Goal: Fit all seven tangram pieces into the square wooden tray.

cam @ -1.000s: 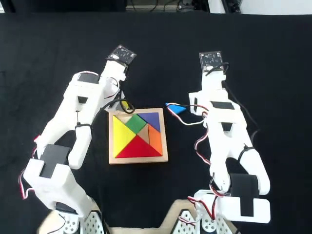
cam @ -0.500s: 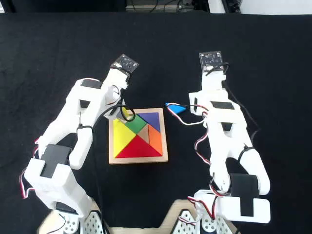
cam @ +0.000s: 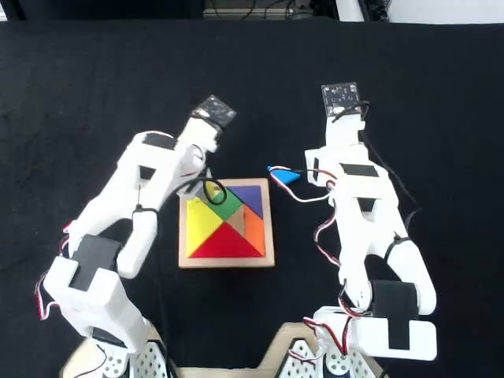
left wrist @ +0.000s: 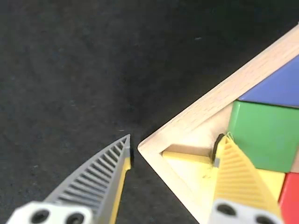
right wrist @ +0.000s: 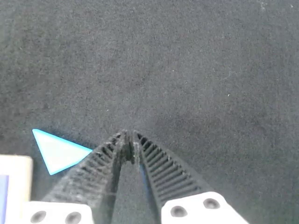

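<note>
Black cloth (cam: 79,79), left jaws open astride wooden tray (left wrist: 196,115) corner in wrist view, right jaws closed beside blue triangle (right wrist: 58,151)

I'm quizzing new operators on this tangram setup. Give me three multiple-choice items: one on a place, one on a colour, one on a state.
1. Where does the light-blue triangle lie?
A on the cloth beside the tray
B in the tray
C in a claw

2. What colour is the tray's square piece?
A red
B green
C yellow

3. How is the right claw?
A open
B shut on the triangle
C shut, empty

Key: A, it rests on cloth outside the rim; B, the square piece shows green; C, it is closed, the triangle lying beside it.
</note>
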Available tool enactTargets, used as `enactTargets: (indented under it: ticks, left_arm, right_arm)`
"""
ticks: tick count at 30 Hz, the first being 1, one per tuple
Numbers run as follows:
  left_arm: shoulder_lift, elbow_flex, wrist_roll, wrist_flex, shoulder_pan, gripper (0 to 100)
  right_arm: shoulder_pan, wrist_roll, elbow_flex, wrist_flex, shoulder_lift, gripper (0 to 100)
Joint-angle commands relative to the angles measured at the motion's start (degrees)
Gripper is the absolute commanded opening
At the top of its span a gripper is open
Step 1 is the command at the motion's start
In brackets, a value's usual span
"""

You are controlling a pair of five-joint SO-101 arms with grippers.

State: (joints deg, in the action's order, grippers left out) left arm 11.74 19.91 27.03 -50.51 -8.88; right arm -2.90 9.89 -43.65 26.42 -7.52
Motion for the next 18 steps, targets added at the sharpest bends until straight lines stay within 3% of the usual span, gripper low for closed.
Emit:
enactTargets:
  ticks: [1, 18]
  left_arm:
    - [-3.16, 1.54, -1.58, -0.18, -5.05, 29]
    - [-3.08, -1.36, -1.23, 0.18, 1.80, 29]
  right_arm:
    - [-0.26, 0.53, 1.27, -1.14, -0.40, 1.1]
    - [-0.26, 0.53, 1.27, -1.14, -0.40, 1.1]
